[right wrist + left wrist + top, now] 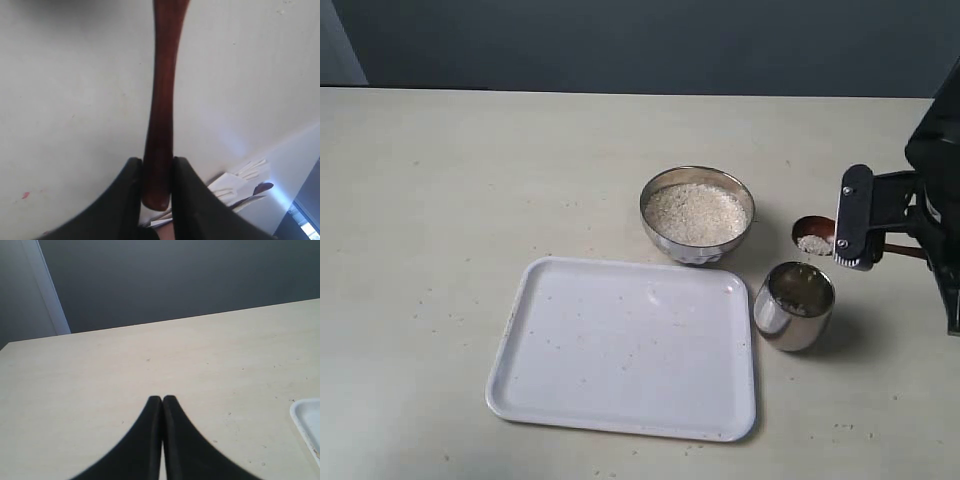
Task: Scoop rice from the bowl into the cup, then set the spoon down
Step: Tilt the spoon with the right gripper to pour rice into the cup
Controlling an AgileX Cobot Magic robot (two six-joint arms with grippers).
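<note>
Nearest, a white tray (pixel 620 350) lies flat on the tabletop (pixel 440 180), its right edge just beside the cup (pixel 794 305), which stands upright. Just beyond the cup's rim and raised off the tabletop, the spoon (pixel 813 232) carries a small load of rice (pixel 814 244); the right arm's fingers (pixel 125 200) pinch its handle. Farther back, the bowl (pixel 698 252), filled with more rice, sits close to the tray's far edge. The left arm's fingers (pixel 150 430) are pressed together above the tabletop.
</note>
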